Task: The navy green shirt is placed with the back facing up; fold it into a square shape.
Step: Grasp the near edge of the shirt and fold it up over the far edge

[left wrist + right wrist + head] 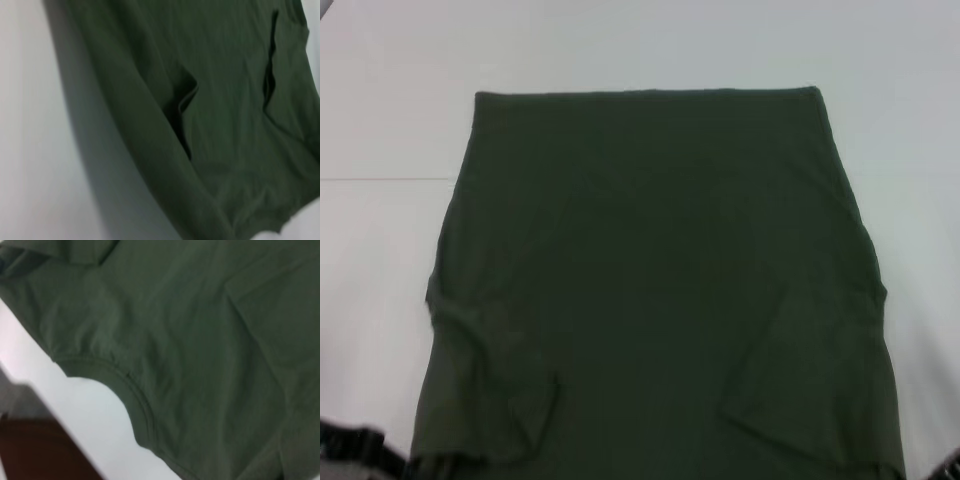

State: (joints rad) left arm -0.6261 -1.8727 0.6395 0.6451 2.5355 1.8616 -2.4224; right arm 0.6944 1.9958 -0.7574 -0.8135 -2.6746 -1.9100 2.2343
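White table (380,110), smooth and matte, filling the background. One shirt (660,290), dark olive green, lying flat across the middle of the table, reaching from the far half down to the near edge of the head view. Long axis running away from the robot: straight hem at the far end, collar end nearest the robot. Two sleeves folded inward onto the body, one on each side, leaving slanted flaps and a roughly rectangular outline, slightly wider toward the robot. Soft, matte knit, no print, a few shallow creases near the left flap. Curved ribbed neckline (135,400) showing in the right wrist view against the white surface. Two grippers, barely in view at the near corners: left gripper (360,445) beside the shirt's near left corner, right gripper (948,465) at the near right. Cannot tell for either whether spread or closed.
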